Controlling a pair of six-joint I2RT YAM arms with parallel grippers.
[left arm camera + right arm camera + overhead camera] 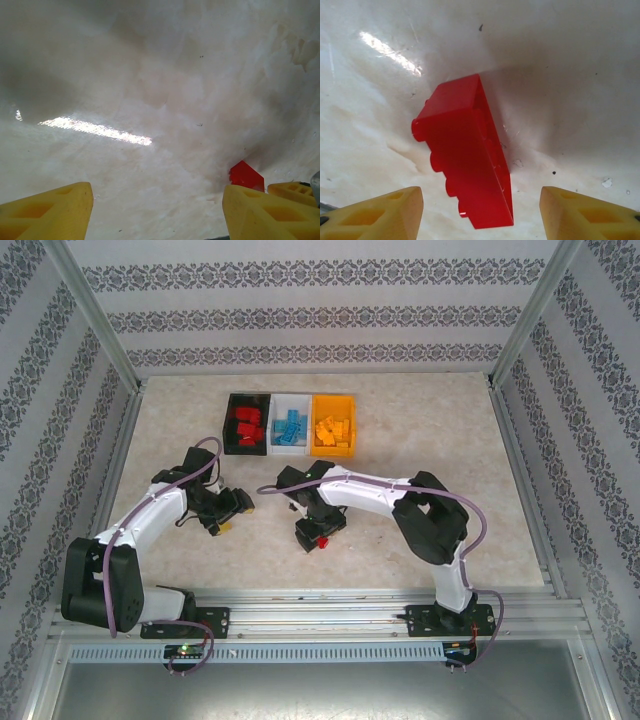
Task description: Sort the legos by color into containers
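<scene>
- The pale, marbled tabletop [420, 470] lies inside patterned walls, and it shines where the light strikes it.
- The right claw [480, 197] hangs low with its yellow fingers spread wide, holding nothing. A red brick [462, 155] lies on the tabletop between them.
- The brick rests on its side. Its studs face the left-hand finger, and its long axis runs away from the claw, with the far end leaning left.
- Because of that slant, the closing fingers could meet the studs and one corner first. The brick may then twist, tip flat or skid out on the glossy surface.
- A pinch on the studs alone looks weak, so the brick might drop on the way.
- The left claw [157, 210] is also spread wide and empty, apart to the left.
- Further off, the black bin [232, 405] with the other red bricks seems to be the goal.
</scene>
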